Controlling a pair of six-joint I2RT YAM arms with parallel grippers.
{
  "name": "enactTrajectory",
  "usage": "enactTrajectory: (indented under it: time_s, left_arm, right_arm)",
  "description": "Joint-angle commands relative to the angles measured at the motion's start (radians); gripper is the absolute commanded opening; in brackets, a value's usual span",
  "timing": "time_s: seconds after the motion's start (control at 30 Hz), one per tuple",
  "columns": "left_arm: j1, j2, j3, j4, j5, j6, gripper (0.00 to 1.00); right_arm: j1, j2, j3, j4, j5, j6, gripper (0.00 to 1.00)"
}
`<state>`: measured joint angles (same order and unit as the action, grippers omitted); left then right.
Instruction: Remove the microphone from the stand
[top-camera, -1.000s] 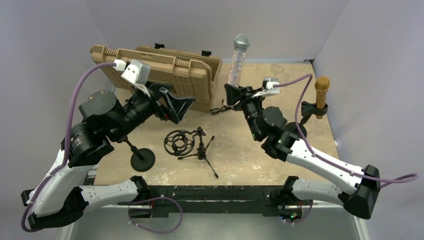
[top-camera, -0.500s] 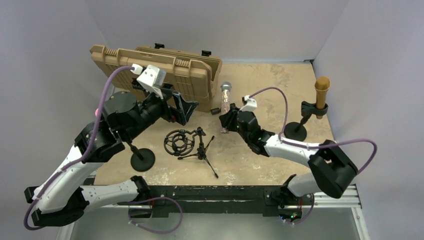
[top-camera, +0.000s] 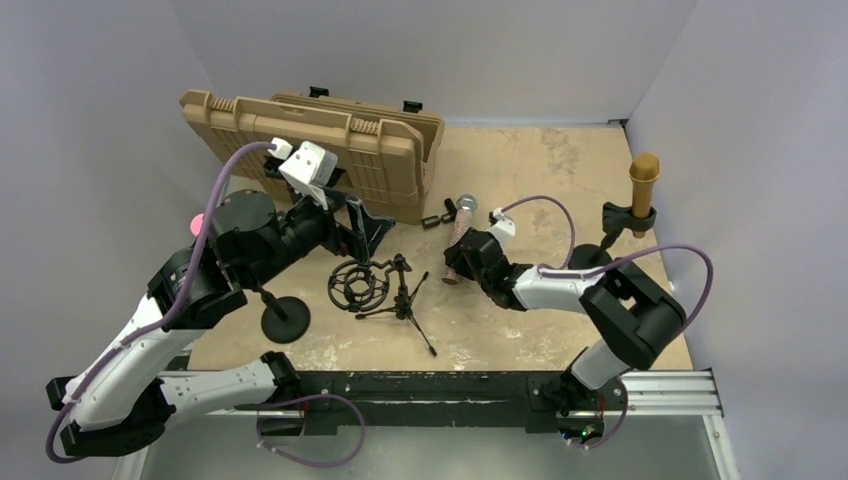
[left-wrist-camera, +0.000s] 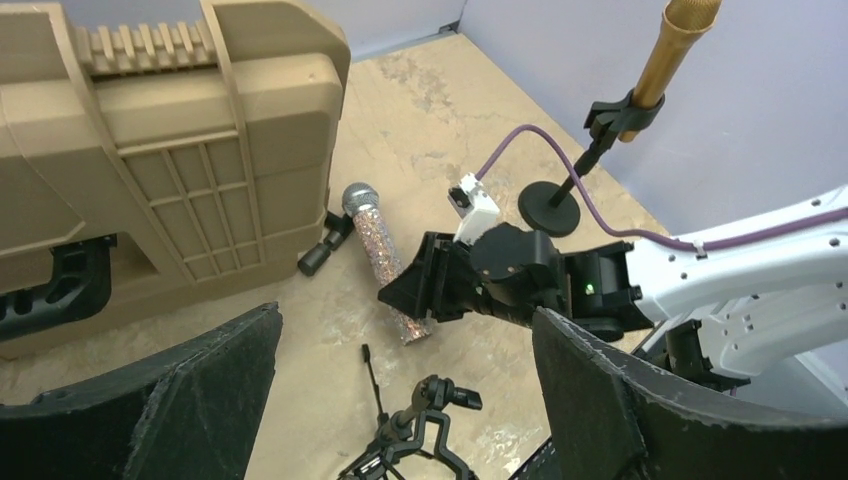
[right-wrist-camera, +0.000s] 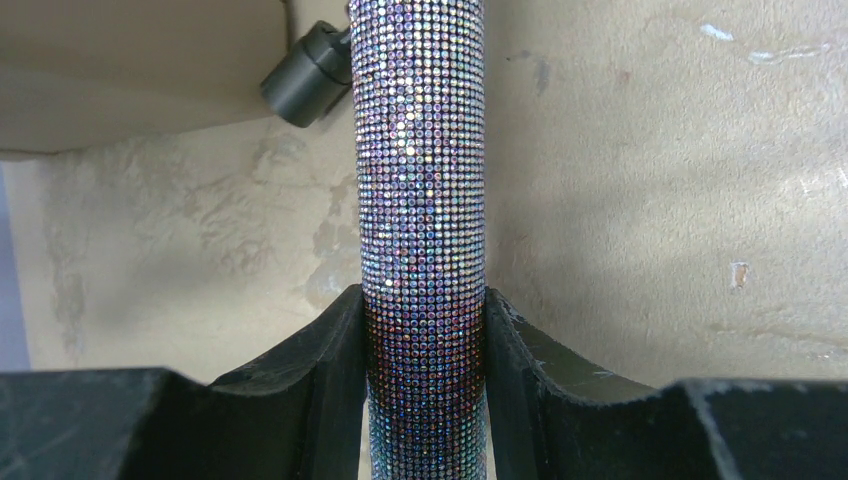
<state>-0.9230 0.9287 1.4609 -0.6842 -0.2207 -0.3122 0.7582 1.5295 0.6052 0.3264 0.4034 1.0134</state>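
Right tool (right-wrist-camera: 424, 312) is clamped on the glitter microphone (right-wrist-camera: 424, 150), pads squeezing the barrel from both sides down near the tail end. Nothing loose in the wrist view; the rhinestone skin sits flush against both pads.

The microphone is in no stand at this point. It's low over the bench (top-camera: 560, 160) and tilted, with the grille head pointing toward the tan case (top-camera: 340, 140) and a little black cylinder (right-wrist-camera: 305, 75) lying just beside the head. I can't tell if the tail is touching the bench or not.

My guess on handling:
- Stiff, straight body, no flex, so it goes wherever the wrist goes.
- It's probably head-heavy, and with a grip this far back the head will want to droop or pivot.
- The beaded surface gives the pads some bite but the beads are hard, so I'd expect it to roll in the grip if it's squeezed lightly.
- The mesh head is the bit I'd worry about denting.

Best hold is the plain barrel, nearer the middle for balance, never the grille.

Left tool (top-camera: 365, 225) is spread wide with nothing in it, hanging over the shock mount on its tripod (top-camera: 362, 283). The bare round-base stand (top-camera: 285, 322) sits near that arm. Well off on the right, a gold mic (top-camera: 644, 180) stands in its own clip.
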Motion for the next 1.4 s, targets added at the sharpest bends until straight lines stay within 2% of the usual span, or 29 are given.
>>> enactTrajectory:
  time_s: [0.0,0.17,0.4,0.43,0.47,0.53,0.6,0.63,0.77,0.93,1.1,1.37]
  left_arm:
    - [0.004,-0.017,-0.017,-0.025,0.025,-0.010,0.92]
    - [0.004,-0.028,-0.031,-0.016,0.044,-0.020,0.92]
    - [0.004,-0.027,-0.065,-0.025,0.057,-0.030,0.92]
    - [0.004,-0.025,-0.059,-0.031,0.054,-0.028,0.92]
    - [0.004,-0.024,-0.058,-0.031,0.054,-0.024,0.92]
    - [0.004,-0.024,-0.062,-0.015,0.053,-0.016,0.92]
    - [0.004,-0.018,-0.065,-0.005,0.060,-0.022,0.92]
    - [0.004,-0.016,-0.067,-0.003,0.070,-0.032,0.91]
    - [0.004,-0.027,-0.097,0.011,0.114,-0.076,0.90]
    - [0.004,-0.046,-0.120,0.012,0.086,-0.075,0.91]
    - [0.003,-0.043,-0.105,0.014,0.121,-0.067,0.92]
    - [0.006,-0.069,-0.108,0.017,0.138,-0.064,0.94]
  right_arm:
    - [-0.001,0.081,0.108,-0.084,0.067,0.105,0.00]
    - [0.001,0.129,0.148,-0.154,0.102,0.142,0.00]
    - [0.000,0.121,0.151,-0.146,0.104,0.139,0.11]
    - [0.001,0.121,0.153,-0.146,0.100,0.136,0.18]
    - [0.001,0.120,0.152,-0.144,0.100,0.132,0.21]
    - [0.001,0.114,0.144,-0.122,0.089,0.117,0.40]
    - [0.001,0.103,0.137,-0.109,0.084,0.111,0.45]
    - [0.001,0.096,0.133,-0.105,0.088,0.108,0.55]
    - [0.001,0.042,0.109,-0.078,0.091,0.094,0.74]
    - [0.001,-0.045,0.090,-0.019,0.081,0.039,0.78]
    - [0.001,-0.092,0.108,-0.015,0.082,-0.074,0.79]
    - [0.001,-0.398,0.019,0.192,-0.159,-0.353,0.78]
